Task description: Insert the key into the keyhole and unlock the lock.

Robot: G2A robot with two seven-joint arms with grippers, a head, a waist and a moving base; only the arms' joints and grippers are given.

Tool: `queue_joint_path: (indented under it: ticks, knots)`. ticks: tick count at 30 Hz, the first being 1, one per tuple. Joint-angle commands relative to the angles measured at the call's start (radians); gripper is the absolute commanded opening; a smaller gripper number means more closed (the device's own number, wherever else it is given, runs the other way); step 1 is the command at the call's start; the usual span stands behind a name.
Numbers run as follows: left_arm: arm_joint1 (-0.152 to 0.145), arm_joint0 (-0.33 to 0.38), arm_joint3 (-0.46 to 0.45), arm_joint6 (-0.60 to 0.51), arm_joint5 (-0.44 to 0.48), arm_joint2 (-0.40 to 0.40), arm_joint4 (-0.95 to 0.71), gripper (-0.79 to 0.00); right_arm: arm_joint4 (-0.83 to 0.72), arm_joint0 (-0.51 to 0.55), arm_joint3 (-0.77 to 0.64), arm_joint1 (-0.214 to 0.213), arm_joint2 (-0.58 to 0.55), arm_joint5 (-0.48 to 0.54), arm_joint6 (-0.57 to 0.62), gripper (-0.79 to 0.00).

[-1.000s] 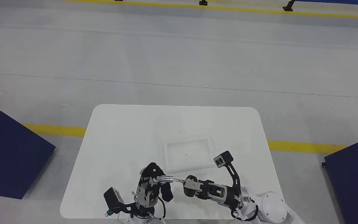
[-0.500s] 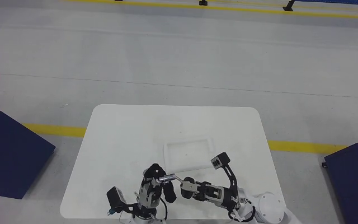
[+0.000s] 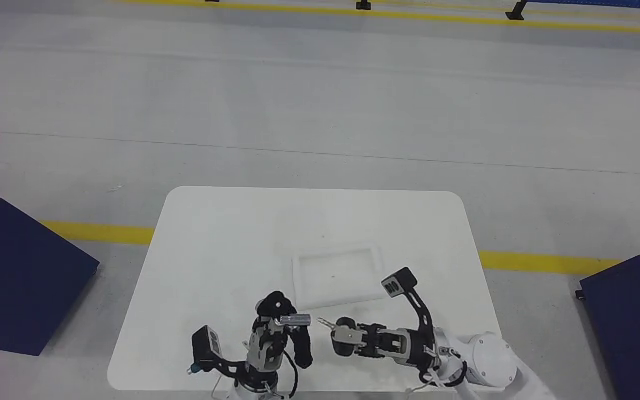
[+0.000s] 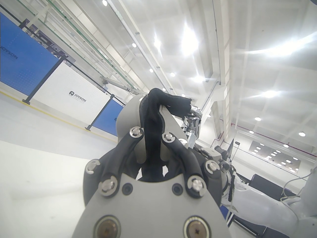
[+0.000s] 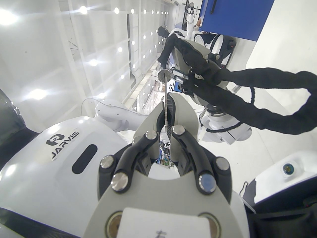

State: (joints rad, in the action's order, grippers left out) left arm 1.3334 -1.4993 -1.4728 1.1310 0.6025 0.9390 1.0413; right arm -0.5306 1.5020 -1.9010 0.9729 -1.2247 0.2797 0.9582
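Note:
My left gripper (image 3: 282, 322) is near the table's front edge, shut on the lock's black fabric-sleeved cable (image 4: 151, 122). The lock's chrome cylinder (image 4: 193, 122) juts out past the fingertips. In the right wrist view the cylinder's round face (image 5: 164, 73) points at my right gripper (image 5: 166, 105), and the black cable loop (image 5: 272, 122) hangs beside it. My right gripper (image 3: 340, 329) is shut on the flat silver key (image 5: 164, 111), whose blade is in line with the keyhole. The tip is just short of the cylinder face; it is not inside.
A shallow white tray (image 3: 340, 276) lies on the white table (image 3: 210, 250) just behind both grippers. Dark blue panels stand on the floor at both sides of the table.
The right gripper with the key has drawn back slightly to the right. From above, key and lock looked joined in one line before; now a small gap shows between them.

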Motion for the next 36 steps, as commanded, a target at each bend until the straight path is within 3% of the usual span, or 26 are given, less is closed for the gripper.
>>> queue_joint_path:
  ticks: [1, 8, 36]
  knots:
    - [0.001, 0.0, -0.002, -0.009, 0.013, 0.001, -0.009, -0.785, -0.007, 0.0, 0.0, -0.002, -0.008, -0.002, 0.028, -0.785]
    - [-0.003, -0.002, -0.004, -0.068, 0.096, 0.01, -0.013, -0.785, -0.025, -0.026, 0.019, -0.012, -0.044, -0.058, 0.159, -0.785]
    - [-0.003, -0.032, -0.057, -0.157, 0.119, 0.03, -0.035, -0.785, -0.027, -0.072, 0.012, -0.013, -0.049, -0.11, 0.198, -0.785]
